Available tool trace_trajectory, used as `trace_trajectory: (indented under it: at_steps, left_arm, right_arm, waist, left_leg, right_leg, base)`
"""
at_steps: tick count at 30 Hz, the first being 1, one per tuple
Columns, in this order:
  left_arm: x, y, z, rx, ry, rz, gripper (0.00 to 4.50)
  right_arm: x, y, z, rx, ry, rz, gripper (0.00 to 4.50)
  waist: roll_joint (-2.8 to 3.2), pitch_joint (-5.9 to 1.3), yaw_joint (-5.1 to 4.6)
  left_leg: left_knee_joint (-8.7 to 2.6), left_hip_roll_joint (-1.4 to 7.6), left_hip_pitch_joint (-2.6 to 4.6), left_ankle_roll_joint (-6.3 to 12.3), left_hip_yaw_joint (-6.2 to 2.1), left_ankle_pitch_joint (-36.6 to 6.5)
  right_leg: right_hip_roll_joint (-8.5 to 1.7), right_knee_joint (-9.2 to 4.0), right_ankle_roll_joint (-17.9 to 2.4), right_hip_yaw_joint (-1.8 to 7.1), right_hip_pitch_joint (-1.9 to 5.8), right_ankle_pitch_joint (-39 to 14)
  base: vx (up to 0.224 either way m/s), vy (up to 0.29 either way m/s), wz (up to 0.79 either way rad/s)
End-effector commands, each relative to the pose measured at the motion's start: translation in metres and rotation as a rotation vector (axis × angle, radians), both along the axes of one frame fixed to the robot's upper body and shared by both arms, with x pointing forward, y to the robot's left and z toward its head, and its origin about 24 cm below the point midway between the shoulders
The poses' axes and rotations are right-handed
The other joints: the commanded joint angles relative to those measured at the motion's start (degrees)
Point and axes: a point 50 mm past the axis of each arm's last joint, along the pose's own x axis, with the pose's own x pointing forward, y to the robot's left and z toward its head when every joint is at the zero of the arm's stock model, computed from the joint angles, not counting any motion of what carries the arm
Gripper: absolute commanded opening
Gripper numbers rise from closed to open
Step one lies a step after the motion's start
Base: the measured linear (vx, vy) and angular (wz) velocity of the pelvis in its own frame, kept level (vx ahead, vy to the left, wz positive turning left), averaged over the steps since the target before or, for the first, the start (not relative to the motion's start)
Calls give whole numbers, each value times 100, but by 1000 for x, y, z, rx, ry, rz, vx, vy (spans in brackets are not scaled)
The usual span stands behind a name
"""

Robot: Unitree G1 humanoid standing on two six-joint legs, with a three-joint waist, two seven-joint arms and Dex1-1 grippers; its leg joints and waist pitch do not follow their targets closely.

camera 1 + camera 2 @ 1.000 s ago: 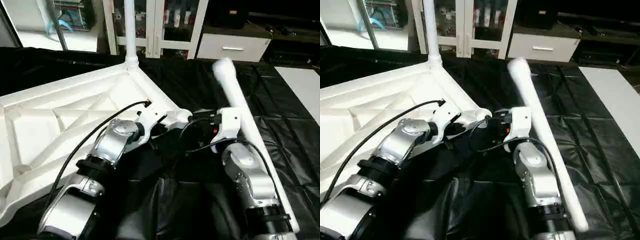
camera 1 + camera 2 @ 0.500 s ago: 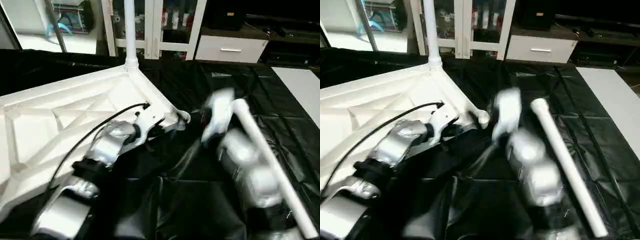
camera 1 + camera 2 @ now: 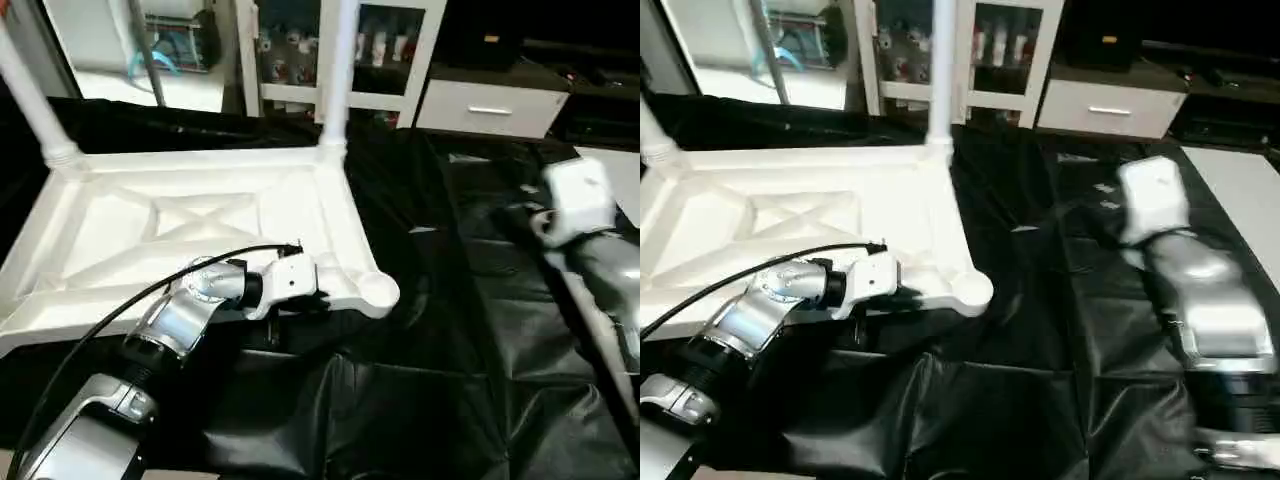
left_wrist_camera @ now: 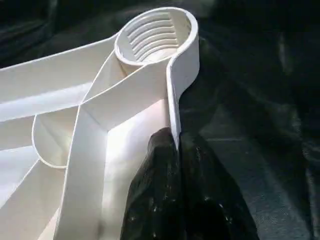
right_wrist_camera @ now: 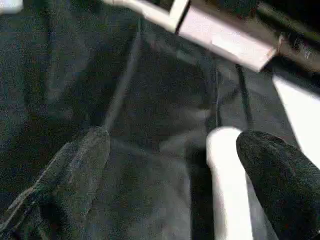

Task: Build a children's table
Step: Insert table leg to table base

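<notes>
Your left gripper [image 4: 175, 150] pinches the tabletop [image 3: 200, 220] rim, steadying the empty socket [image 3: 377, 291] at 5 o'clock. Your right fingers [image 5: 272, 165], spread wide, reach for a leg [image 5: 227, 180] on the desk [image 3: 470, 330].

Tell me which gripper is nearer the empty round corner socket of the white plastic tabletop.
Left. The left gripper is shut on the rim of the tabletop just beside the empty socket; the right gripper hangs open, far off over the black cloth.

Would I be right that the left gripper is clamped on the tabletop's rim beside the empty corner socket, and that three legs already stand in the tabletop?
Not quite: two legs stand in the tabletop, as the left eye view shows. The left gripper does clamp the rim beside the empty corner socket.
</notes>
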Motion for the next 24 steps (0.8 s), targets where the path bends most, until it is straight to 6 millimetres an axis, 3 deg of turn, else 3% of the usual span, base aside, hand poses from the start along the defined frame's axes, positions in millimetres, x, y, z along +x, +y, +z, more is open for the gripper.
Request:
trace_trajectory:
  at_steps: [1, 3, 8, 13, 16, 17, 18, 19, 24]
  left_arm:
    - [-4, -16, 1, -39, -18, -80, 0]
    - [-2, -15, 2, -50, -32, -62, 0]
    - [3, -5, 7, -111, -43, 25, 0]
    - [1, 6, 8, -104, -39, 31, 0]
    - [-1, 8, 8, -89, -34, 6, 0]
    - [-5, 6, 10, -92, -22, -31, 0]
    - [-6, 6, 11, -92, -21, -41, 0]
    - [-8, 5, 12, -90, -21, -57, 0]
    - [-12, 3, 20, -106, -31, -96, 0]
  right_arm:
    - [-3, -24, -7, 4, 41, -66, 441]
    - [-4, -32, -9, 14, 47, -89, 441]
    - [-12, -54, -23, 137, 107, -112, 441]
    - [-13, -69, -27, 155, 144, -143, 441]
    - [-14, -69, -35, 201, 213, -123, 441]
    - [-17, -68, -43, 266, 275, -124, 441]
    - [-18, -68, -46, 274, 295, -121, 441]
    - [-21, -68, -52, 270, 331, -110, 441]
    - [-33, -56, -76, 309, 470, -17, 441]
  waist:
    - [-34, -390, -26]
    - [-37, -377, -23]
    - [-65, -366, -51]
    - [-71, -343, -86]
    - [-79, -345, -121]
    - [-112, -351, -139]
    - [-86, -349, -137]
    - [-105, -353, -140]
    - [-78, -372, -90]
  left_leg:
    - [-353, 315, 129, -23, -145, -1285]
    - [-341, 316, 153, -9, -131, -1365]
    - [-332, 308, 105, 128, -147, -1376]
    - [-337, 310, 101, 138, -158, -1476]
    - [-326, 306, 84, 164, -155, -1481]
    - [-323, 312, 79, 192, -152, -1430]
    - [-324, 324, 72, 224, -150, -1359]
    - [-315, 329, 61, 239, -141, -1323]
    - [-300, 366, 56, 313, -122, -1091]
  right_leg:
    - [-371, -406, -1096, 288, 237, -1380]
    - [-359, -435, -1123, 285, 209, -1520]
    - [-369, -443, -1066, 259, 244, -1768]
    - [-364, -485, -1005, 236, 210, -2175]
    - [-356, -479, -1037, 229, 217, -2162]
    - [-358, -470, -1073, 225, 224, -2103]
    - [-357, -453, -1126, 225, 230, -2019]
    - [-354, -446, -1151, 222, 229, -1974]
    - [-343, -374, -1325, 225, 227, -1497]
  base:
    - [0, 0, 0]
    - [0, 0, 0]
    - [0, 0, 0]
    - [0, 0, 0]
    - [0, 0, 0]
    - [0, 0, 0]
    - [0, 0, 0]
    - [0, 0, 0]
    - [0, 0, 0]
